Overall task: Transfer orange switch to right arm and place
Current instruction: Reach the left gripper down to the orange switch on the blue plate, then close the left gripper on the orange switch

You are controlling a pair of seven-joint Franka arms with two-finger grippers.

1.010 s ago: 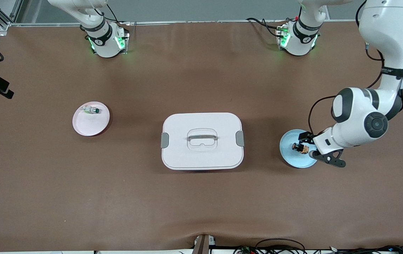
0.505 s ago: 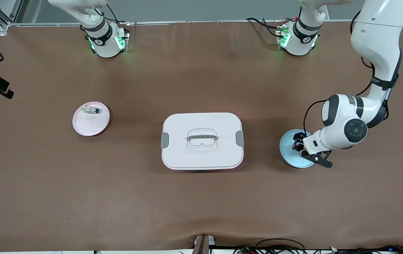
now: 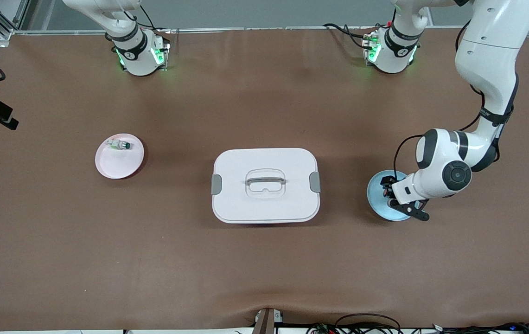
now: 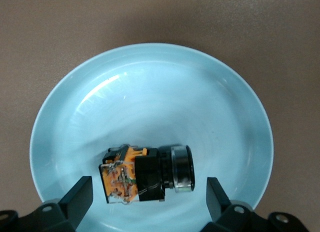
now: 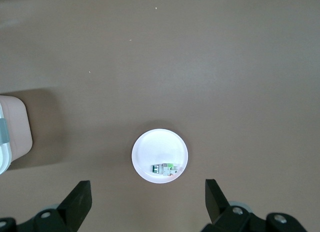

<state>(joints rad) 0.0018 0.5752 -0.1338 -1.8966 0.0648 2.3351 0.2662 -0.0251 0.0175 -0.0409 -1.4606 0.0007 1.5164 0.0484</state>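
Observation:
The orange switch (image 4: 145,174) lies on its side in a pale blue plate (image 4: 150,77), black body in the middle, orange end and silver ring showing. My left gripper (image 4: 148,198) is open and low over it, one finger (image 4: 79,196) at each end of the switch, neither touching. In the front view the left gripper (image 3: 391,194) covers the switch on the blue plate (image 3: 378,204). My right gripper (image 5: 147,196) is open and empty, high over a whitish plate (image 5: 145,151). Of the right arm the base (image 3: 137,51) and the gripper show in the front view.
A whitish switch with a green cap (image 3: 119,145) lies on the pinkish plate (image 3: 113,169) toward the right arm's end. A white lidded box (image 3: 264,185) with a handle stands mid-table between the two plates.
The left arm has swung inward and its gripper has come down over the blue plate, now straddling the switch and covering it in the front view. The gripper stays open.

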